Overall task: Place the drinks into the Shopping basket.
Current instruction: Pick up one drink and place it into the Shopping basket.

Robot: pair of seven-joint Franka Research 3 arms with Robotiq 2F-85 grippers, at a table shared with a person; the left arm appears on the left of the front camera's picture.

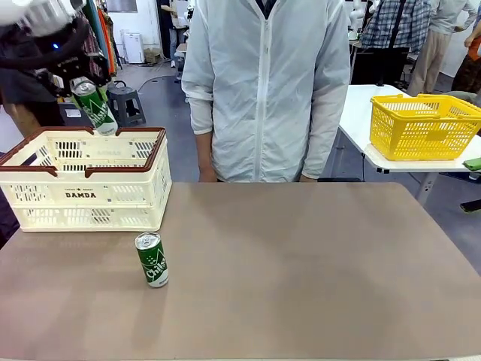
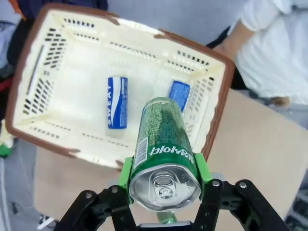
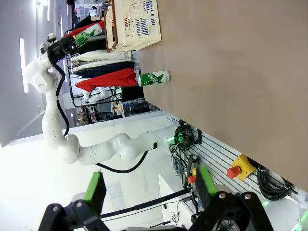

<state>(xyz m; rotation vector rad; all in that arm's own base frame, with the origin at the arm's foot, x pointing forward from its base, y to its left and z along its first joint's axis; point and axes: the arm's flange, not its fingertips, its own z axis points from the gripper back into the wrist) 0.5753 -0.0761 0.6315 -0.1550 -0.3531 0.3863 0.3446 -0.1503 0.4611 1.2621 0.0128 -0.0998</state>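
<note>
My left gripper point(image 1: 84, 86) is shut on a green drink can point(image 1: 95, 107), held tilted above the far left part of the cream Shopping basket point(image 1: 83, 195). The left wrist view looks down past this can point(image 2: 166, 154) into the basket point(image 2: 77, 62), where two blue-and-white cans point(image 2: 117, 102) point(image 2: 179, 94) lie on the floor. A second green can point(image 1: 152, 259) stands upright on the table in front of the basket. My right gripper point(image 3: 150, 185) is open with nothing between its fingers, well away from that can point(image 3: 154, 77).
A person in a white jacket point(image 1: 267, 83) stands at the far edge of the brown table point(image 1: 316, 271), hands below its edge. A yellow mesh basket point(image 1: 425, 124) sits on a separate white table at the back right.
</note>
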